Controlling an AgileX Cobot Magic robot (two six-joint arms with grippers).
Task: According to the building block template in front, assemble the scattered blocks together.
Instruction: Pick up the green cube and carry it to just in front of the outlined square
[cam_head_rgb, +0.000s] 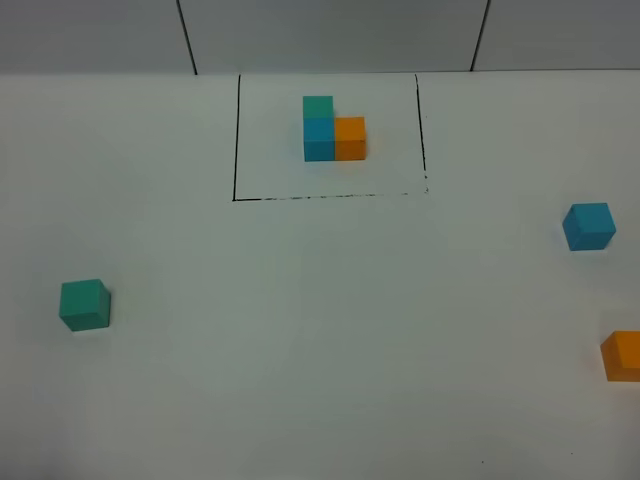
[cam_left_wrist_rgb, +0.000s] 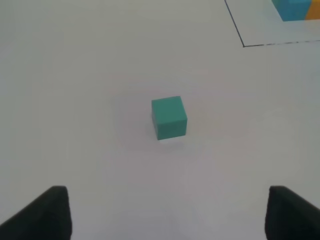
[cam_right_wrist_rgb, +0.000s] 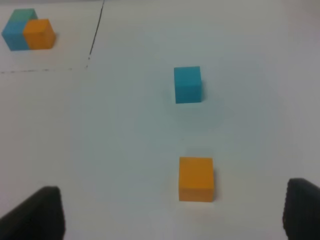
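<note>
**Nearest, wrist views.** My left gripper (cam_left_wrist_rgb: 170, 215) is spread wide and holds nothing. Its two dark fingertips (cam_left_wrist_rgb: 47, 215) stand far apart over the bare white table (cam_head_rgb: 320, 330). The green cube (cam_left_wrist_rgb: 169, 118) sits on the table ahead of them, in line with the gap and untouched. My right gripper (cam_right_wrist_rgb: 170, 215) is spread just as wide and is also empty. The orange cube (cam_right_wrist_rgb: 196, 179) lies a little ahead of its gap, and the blue cube (cam_right_wrist_rgb: 187, 84) lies farther on along nearly the same line, apart from the orange one.

**Middle, overhead view.** The three loose cubes lie well apart from one another.
- The orange cube (cam_head_rgb: 622, 355) is at the lower right, cut by the frame's edge.
- The green cube (cam_head_rgb: 84, 304) is at the left, a little below mid-height.
- The blue cube (cam_head_rgb: 589, 226) is at the right edge, above the orange one.

**Farthest, overhead view.** The template (cam_head_rgb: 333, 130) stands at the upper centre, inside a thin black outline (cam_head_rgb: 236, 140). It is three cubes touching in an L: blue at the corner, orange against its right side, and green behind it. Beyond the outline, along the top of the frame, runs a grey wall (cam_head_rgb: 330, 35) crossed by two dark seams.
</note>
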